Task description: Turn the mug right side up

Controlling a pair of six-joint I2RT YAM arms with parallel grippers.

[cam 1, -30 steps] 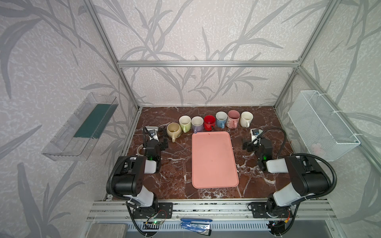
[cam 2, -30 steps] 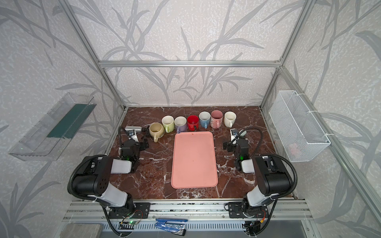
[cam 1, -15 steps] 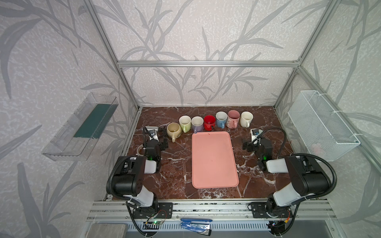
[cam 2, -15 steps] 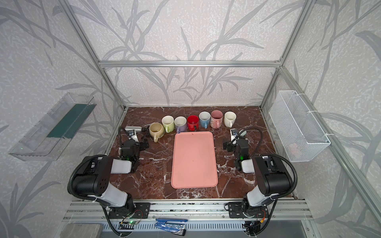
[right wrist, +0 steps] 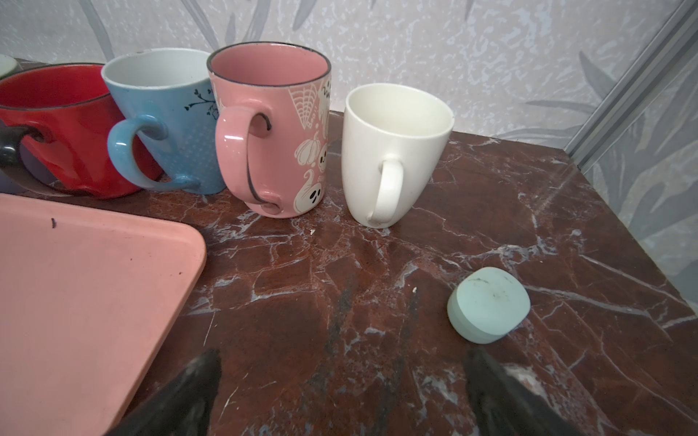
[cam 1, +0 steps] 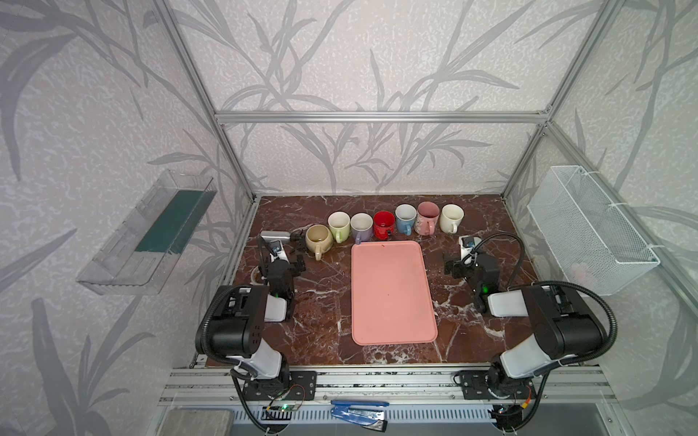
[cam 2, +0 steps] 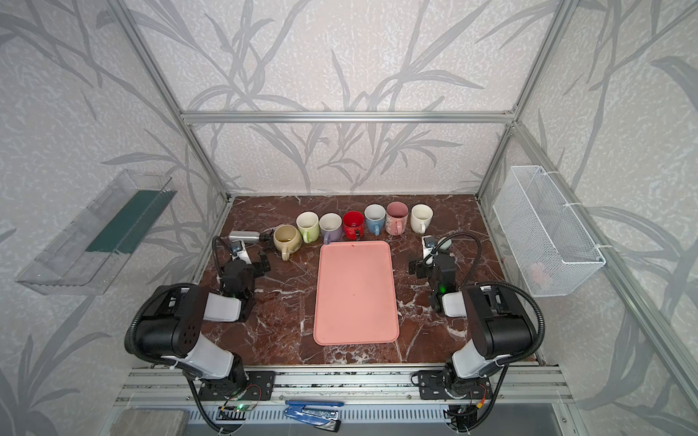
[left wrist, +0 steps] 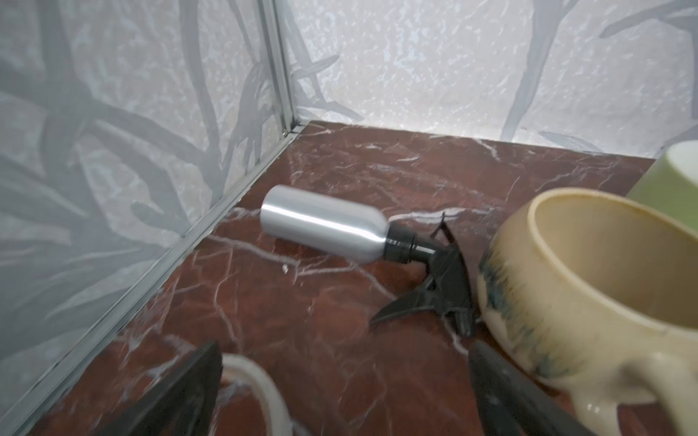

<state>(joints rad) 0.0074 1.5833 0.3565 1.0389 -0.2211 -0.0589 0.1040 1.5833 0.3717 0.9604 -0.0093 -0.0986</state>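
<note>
Seven mugs stand in a row at the far side of the surface, just behind the tray: beige mug, green mug, lilac mug, red mug, blue mug, pink mug and white mug, each with its mouth up and its handle turned toward the arms. No mug shows bottom up in any view, so the turning looks finished and I judge nothing is left to flip. The left fingers are spread wide and empty, low over the surface just beside the beige mug; the right fingers are equally wide and empty, near the tray's far corner and apart from the white mug. The tray is bare. A bottle lies on its side by the left wall, its black spray head just beside the beige mug, a white ring lies by the left fingers, and a mint puck by the right ones. The surface is dark red marble with white veins, framed by metal posts and leaf-patterned walls; a clear bin hangs on the left wall, a wire basket on the right, and a stapler lies on the front rail
</note>
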